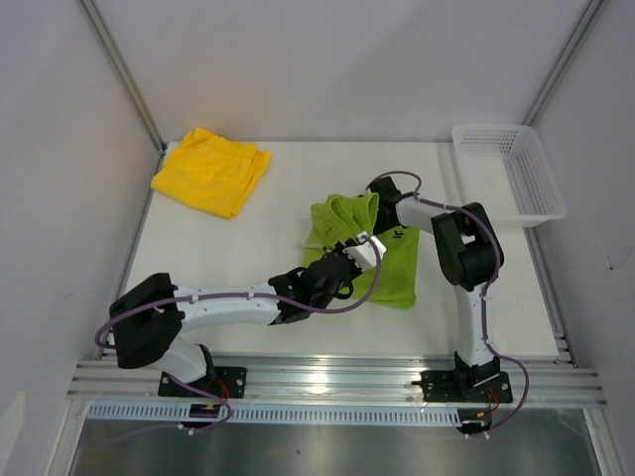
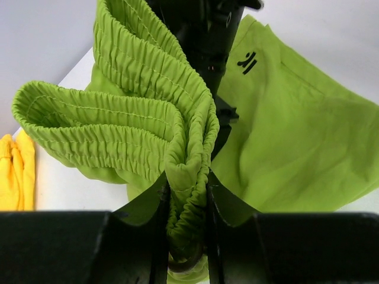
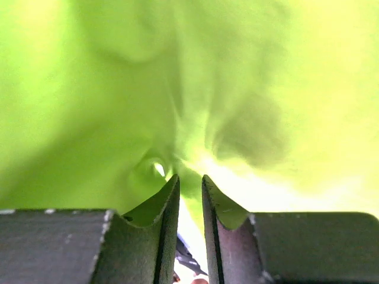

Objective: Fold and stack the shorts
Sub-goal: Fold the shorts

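Observation:
The lime green shorts [image 1: 389,266] lie bunched at the table's middle, their waistband lifted. My left gripper [image 1: 354,251] is shut on a fold of the elastic waistband [image 2: 185,177], with the dark logo [image 2: 247,61] showing on the flat leg beyond. My right gripper [image 1: 381,192] is close behind the waistband of the same shorts. In the right wrist view its jaws [image 3: 190,182] stand nearly closed, in front of green fabric [image 3: 177,89] that fills the frame. The yellow shorts [image 1: 211,171] lie folded at the back left corner, also seen in the left wrist view [image 2: 15,171].
A white mesh basket [image 1: 511,169] stands at the back right corner. The right arm's black gripper body [image 2: 210,35] hangs just behind the waistband in the left wrist view. Grey walls enclose the table on three sides.

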`<state>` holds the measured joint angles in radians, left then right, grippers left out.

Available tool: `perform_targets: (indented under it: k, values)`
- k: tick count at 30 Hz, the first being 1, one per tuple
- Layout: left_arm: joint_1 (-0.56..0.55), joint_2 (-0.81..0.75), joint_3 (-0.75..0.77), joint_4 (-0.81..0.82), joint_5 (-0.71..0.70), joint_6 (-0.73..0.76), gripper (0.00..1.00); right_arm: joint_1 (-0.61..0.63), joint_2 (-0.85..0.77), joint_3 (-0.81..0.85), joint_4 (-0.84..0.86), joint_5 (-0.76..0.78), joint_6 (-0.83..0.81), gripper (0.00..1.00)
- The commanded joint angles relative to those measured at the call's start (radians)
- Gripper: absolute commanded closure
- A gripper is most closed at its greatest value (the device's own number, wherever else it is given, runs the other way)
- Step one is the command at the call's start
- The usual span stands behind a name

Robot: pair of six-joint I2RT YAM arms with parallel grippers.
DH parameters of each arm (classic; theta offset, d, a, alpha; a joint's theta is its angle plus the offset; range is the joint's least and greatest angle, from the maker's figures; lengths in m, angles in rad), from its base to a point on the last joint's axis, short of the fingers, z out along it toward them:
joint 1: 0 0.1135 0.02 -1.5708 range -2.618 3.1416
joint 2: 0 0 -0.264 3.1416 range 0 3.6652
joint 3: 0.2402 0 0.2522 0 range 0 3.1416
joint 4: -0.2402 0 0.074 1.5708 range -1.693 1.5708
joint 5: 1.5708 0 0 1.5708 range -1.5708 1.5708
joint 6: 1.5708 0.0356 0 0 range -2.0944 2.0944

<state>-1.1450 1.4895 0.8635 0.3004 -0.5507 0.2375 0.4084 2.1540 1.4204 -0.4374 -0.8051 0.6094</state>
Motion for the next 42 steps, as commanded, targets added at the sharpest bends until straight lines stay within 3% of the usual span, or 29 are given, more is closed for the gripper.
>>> perform_targets:
  k: [1, 6, 13, 16, 21, 28, 33, 36, 38, 40, 41, 42]
  values:
    - [-0.012, 0.005, 0.045, 0.017, -0.064, 0.052, 0.95, -0.029, -0.068, 0.068, -0.057, 0.021, -0.020, 0.75]
    - [-0.013, 0.000, 0.052, 0.020, -0.092, 0.083, 0.95, -0.092, -0.094, 0.124, -0.103, 0.058, -0.034, 0.75]
    - [-0.027, 0.023, 0.080, 0.022, -0.126, 0.120, 0.96, -0.210, -0.192, 0.144, -0.199, 0.245, -0.077, 0.74]
    - [-0.028, 0.041, 0.107, 0.011, -0.130, 0.117, 0.96, -0.247, -0.313, 0.017, -0.155, 0.333, -0.066, 0.72]
    - [-0.028, 0.074, 0.147, -0.018, -0.133, 0.103, 0.96, -0.313, -0.433, -0.195, -0.072, 0.176, -0.059, 0.72]
    - [-0.027, 0.126, 0.210, -0.067, -0.166, 0.077, 0.96, -0.338, -0.582, -0.356, -0.087, 0.210, -0.094, 0.70]
    - [-0.027, 0.127, 0.213, -0.073, -0.167, 0.068, 0.96, -0.399, -0.696, -0.428, -0.080, 0.258, -0.059, 0.38]
    - [-0.027, 0.126, 0.203, -0.066, -0.173, 0.065, 0.96, -0.451, -0.747, -0.460, -0.038, 0.204, -0.030, 0.30]
    - [-0.027, 0.126, 0.197, -0.066, -0.176, 0.063, 0.96, -0.451, -0.758, -0.459, -0.035, 0.176, -0.002, 0.14]
    - [-0.027, 0.127, 0.197, -0.063, -0.184, 0.063, 0.96, -0.448, -0.781, -0.468, -0.003, 0.135, 0.051, 0.11]
    - [-0.027, 0.129, 0.198, -0.063, -0.184, 0.063, 0.96, -0.436, -0.795, -0.474, 0.015, 0.132, 0.076, 0.01]
    - [-0.027, 0.129, 0.200, -0.061, -0.186, 0.060, 0.96, -0.430, -0.809, -0.489, 0.032, 0.145, 0.105, 0.01]
